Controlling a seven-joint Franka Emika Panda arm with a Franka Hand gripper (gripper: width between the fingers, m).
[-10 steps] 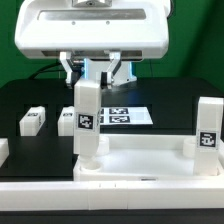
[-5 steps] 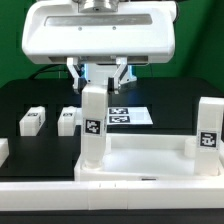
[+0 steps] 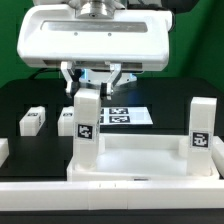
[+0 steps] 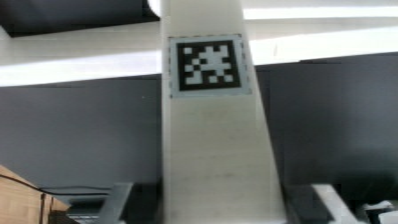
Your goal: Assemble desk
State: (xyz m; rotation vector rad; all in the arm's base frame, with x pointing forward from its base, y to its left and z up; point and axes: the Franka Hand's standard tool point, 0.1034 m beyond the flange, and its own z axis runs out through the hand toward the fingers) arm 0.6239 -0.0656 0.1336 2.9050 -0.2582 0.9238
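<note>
While the leg (image 3: pixel 87 130) stands upright at the slab's (image 3: pixel 140 166) corner, the gripper (image 3: pixel 93 82) clamps its top.

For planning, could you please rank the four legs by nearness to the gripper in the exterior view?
1. Gripped leg, in the gripper.
2. Nearer lying leg, exterior view's left.
3. Outer lying leg, farther left.
4. Standing leg, exterior view's right.

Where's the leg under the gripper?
On the exterior view's left, the leg stands upright on the slab's corner, held in the gripper, marker board behind it.
</note>
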